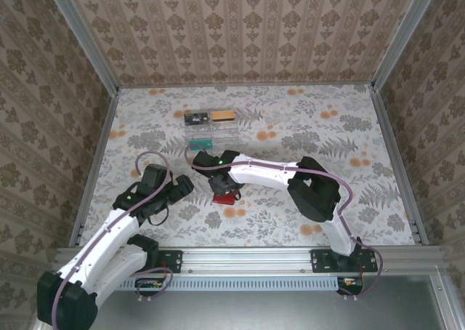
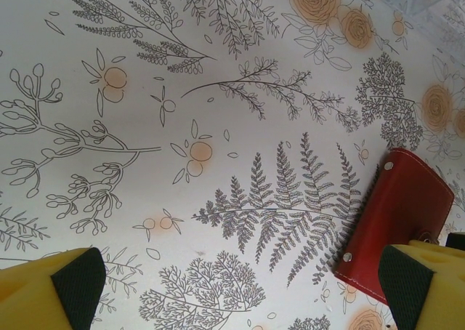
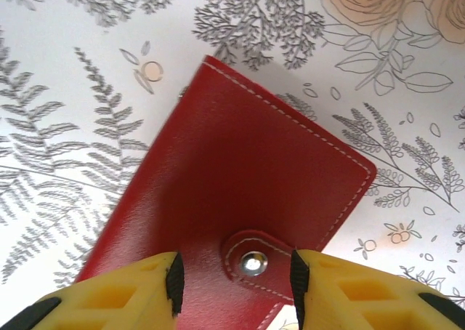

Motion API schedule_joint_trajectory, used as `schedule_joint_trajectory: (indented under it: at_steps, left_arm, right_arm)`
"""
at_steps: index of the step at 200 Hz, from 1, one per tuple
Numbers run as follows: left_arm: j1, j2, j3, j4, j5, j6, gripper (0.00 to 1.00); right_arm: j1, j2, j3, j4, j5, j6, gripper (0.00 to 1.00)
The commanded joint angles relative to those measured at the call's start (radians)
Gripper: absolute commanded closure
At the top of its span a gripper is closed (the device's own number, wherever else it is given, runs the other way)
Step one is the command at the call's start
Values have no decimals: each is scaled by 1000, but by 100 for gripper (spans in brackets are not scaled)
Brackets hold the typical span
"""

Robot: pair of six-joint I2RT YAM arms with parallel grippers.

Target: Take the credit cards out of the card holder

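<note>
The red card holder (image 1: 224, 197) lies shut and flat on the floral table, its closing tab (image 3: 258, 261) snapped down with a silver stud. My right gripper (image 3: 236, 275) hovers right over it, open, its yellow fingers standing on either side of the tab. In the left wrist view the card holder (image 2: 396, 221) sits at the right, beside the right fingertip. My left gripper (image 2: 240, 286) is open over bare tablecloth, left of the holder. No cards show.
A clear plastic tray (image 1: 212, 129) with dark, orange and green items stands behind the holder near the table's middle. Patterned walls and metal rails (image 1: 98, 163) bound the table on three sides.
</note>
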Motion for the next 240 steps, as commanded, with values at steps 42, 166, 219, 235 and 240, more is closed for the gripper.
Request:
schedule_joint_trajectory:
  at_steps: [42,166,219,235,240]
  left_arm:
    - [12,13,-5,10,21,9,0]
    - [9,28,-43,237,268,-41,52]
    - [8,218,-85,568,456,-178,100]
    - [7,296,-87,667,495,-213,100]
    - [5,319,-87,694,504,-220,100]
  right_arm:
    - [2,46,3,-45,6,-2,58]
    - [-11,-67,-104,88,13,-40,100]
    - [-10,-115,-164,187,4,-50,100]
    - [-11,-122,-176,208,-1,-48,100]
    - [-10,-123,-180,214,-3,-50,100]
